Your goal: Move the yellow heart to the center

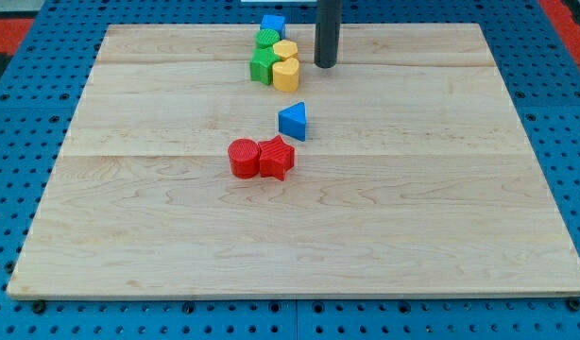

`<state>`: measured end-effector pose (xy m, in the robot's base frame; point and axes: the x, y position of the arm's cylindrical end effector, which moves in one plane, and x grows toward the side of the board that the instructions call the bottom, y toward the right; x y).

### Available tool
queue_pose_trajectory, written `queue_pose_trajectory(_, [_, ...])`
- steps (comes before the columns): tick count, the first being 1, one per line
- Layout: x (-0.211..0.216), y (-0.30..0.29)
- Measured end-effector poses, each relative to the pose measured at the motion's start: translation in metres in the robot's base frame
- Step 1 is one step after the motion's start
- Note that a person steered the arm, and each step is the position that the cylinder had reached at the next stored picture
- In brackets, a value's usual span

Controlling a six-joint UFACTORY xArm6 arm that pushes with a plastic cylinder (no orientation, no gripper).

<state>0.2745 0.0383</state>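
The yellow heart [286, 74] sits near the view's top, at the lower end of a tight cluster. It touches a green star [263, 66] on its left and a yellow hexagon [285, 49] just above it. A green round block [267, 40] and a blue cube [273, 24] lie further up in the same cluster. My tip [326, 65] rests on the board just to the right of the yellow heart and hexagon, a small gap away from both.
A blue triangle [293, 121] lies below the cluster, near the board's middle. A red cylinder [243, 158] and a red star [277, 158] touch each other just below it. The wooden board [460, 236] lies on a blue pegboard.
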Motion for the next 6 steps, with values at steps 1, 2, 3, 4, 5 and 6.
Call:
queue_pose_trajectory(1, [-0.001,-0.022])
queue_pose_trajectory(2, [0.014,-0.042])
queue_pose_trajectory(3, [0.037,-0.05])
queue_pose_trajectory(4, [0.053,-0.053])
queue_pose_trajectory(5, [0.065,-0.053])
queue_pose_trajectory(6, [0.074,-0.053])
